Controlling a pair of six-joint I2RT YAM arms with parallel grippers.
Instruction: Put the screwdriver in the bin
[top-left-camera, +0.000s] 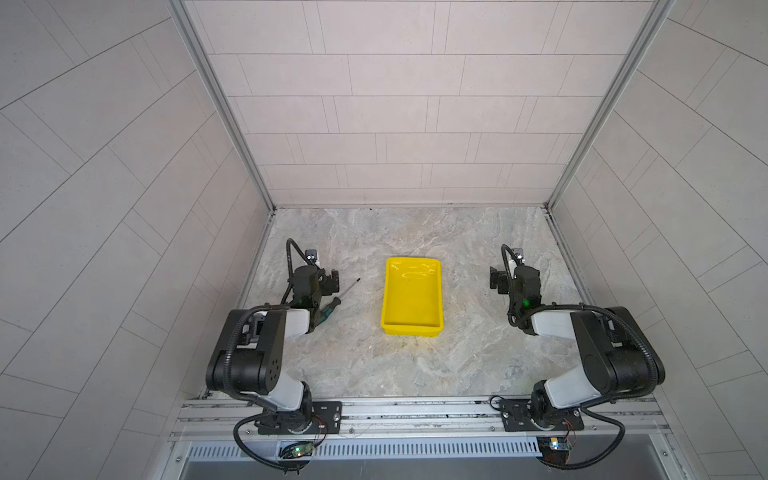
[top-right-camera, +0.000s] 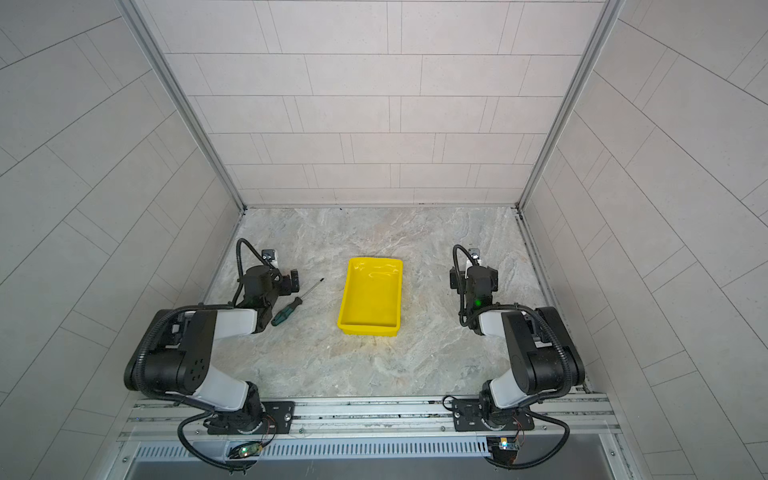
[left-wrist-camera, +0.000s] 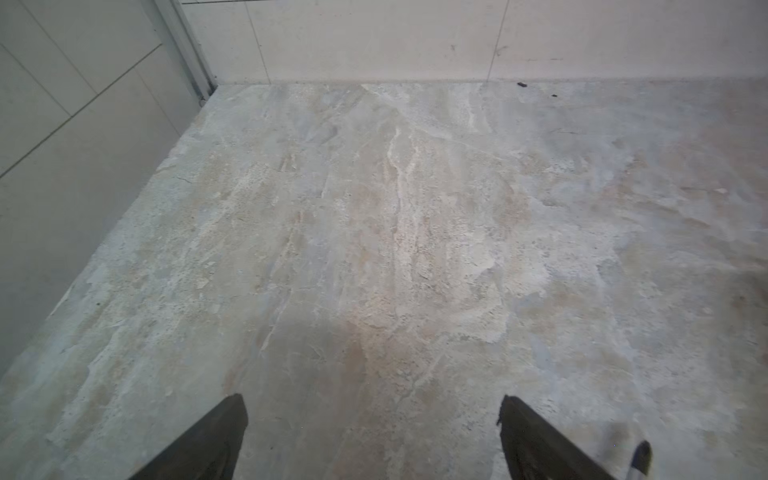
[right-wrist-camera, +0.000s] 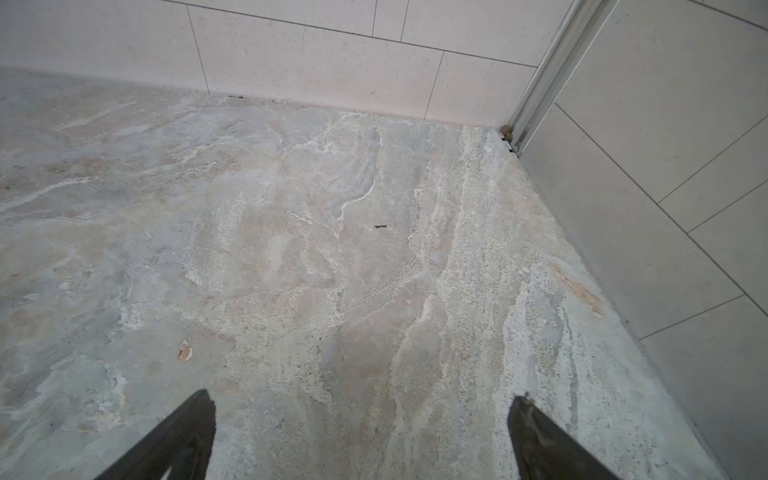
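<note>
The screwdriver (top-left-camera: 332, 308) (top-right-camera: 287, 311), with a green-and-black handle and a thin dark shaft, lies slantwise on the stone tabletop just left of the bin. Its tip points toward the back right. In a top view the left arm covers the handle's near end. The yellow bin (top-left-camera: 411, 331) (top-right-camera: 368, 330) stands empty at mid-table. My left gripper (top-left-camera: 329, 280) (top-right-camera: 291, 281) (left-wrist-camera: 372, 401) hovers open beside the screwdriver, with only bare stone between its fingers. My right gripper (top-left-camera: 498, 279) (top-right-camera: 456, 277) (right-wrist-camera: 361, 397) is open and empty, right of the bin. Neither wrist view shows the bin, and only the left one shows the screwdriver's tip.
Tiled walls close the table on the left, back and right, with metal corner posts (left-wrist-camera: 187, 45) (right-wrist-camera: 544, 70). An aluminium rail (top-left-camera: 415, 411) carrying both arm bases runs along the front edge. A small dark speck (right-wrist-camera: 380, 227) lies on the stone.
</note>
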